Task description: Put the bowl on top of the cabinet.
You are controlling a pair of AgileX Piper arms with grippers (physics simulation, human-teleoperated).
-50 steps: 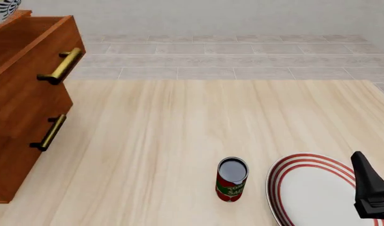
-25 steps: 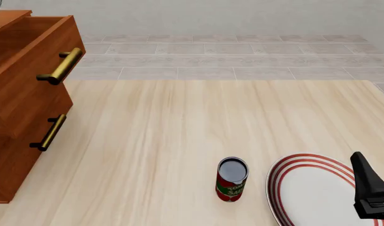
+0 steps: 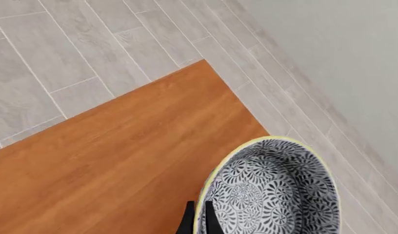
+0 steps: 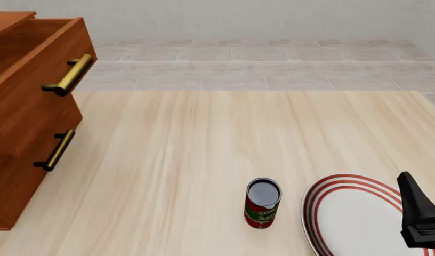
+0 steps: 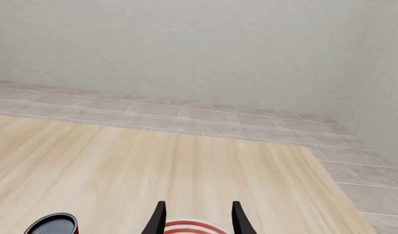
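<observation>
One bowl [image 3: 270, 192] over one cabinet [image 3: 121, 156], left jaws pinching its rim; right jaws spread, empty; one can [image 4: 263, 202], one plate [image 4: 353, 218].

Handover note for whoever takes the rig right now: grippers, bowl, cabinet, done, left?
Left gripper: shut on the rim of the bowl, held over the cabinet top, by its edge; contact with the top can't be judged.
Right gripper: open, holding nothing, above the plate; can beside it.
Done: bowl carried to the cabinet.
Left: confirm it's seated, release, withdraw.
</observation>
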